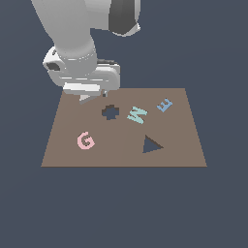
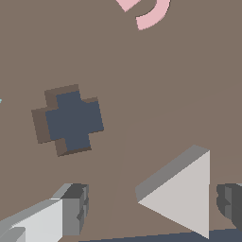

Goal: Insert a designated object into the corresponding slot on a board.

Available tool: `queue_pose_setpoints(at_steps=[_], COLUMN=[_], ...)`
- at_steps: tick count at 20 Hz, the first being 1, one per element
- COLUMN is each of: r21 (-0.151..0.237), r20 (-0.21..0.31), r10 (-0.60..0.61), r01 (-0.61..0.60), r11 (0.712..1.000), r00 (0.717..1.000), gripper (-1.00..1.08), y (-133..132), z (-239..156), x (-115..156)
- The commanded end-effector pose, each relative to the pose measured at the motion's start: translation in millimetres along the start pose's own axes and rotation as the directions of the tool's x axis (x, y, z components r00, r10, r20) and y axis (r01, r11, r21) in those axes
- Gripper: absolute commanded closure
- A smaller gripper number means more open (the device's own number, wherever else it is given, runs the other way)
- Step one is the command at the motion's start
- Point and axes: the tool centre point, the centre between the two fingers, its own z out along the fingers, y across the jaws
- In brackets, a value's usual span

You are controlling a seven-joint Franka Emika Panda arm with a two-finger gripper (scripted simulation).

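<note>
The pincer (image 2: 153,208) straddles the pale, flat triangular piece (image 2: 182,194) with fingers spread, not gripping, at the far left of the matte brown board (image 1: 184,155), well apart from the dark triangular slot (image 1: 151,145).

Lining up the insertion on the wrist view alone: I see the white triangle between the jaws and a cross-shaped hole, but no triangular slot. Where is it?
Observer: The triangular slot is on the brown board, toward the exterior view's right of the cross-shaped hole and nearer that camera.
Operator: Anything lying between hole and slot?
Observer: A teal W sits just to the exterior view's right of the hole, farther back than the slot.
Operator: Any other letters out that way?
Observer: A blue E lies beyond the W, close to the board's far edge.
</note>
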Motion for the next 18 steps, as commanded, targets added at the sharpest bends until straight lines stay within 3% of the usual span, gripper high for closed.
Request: queue_pose_setpoints(at_steps=[1,18], r21=[-0.001,0.000], r20=[-0.005,-0.008], r10=[0.005,0.011], r01=[-0.005,-0.011], r11=[1.000,1.000], r00=[1.000,1.000], gripper=[-0.92,-0.92], y=[10,19], z=[7,32], x=[-5,-9])
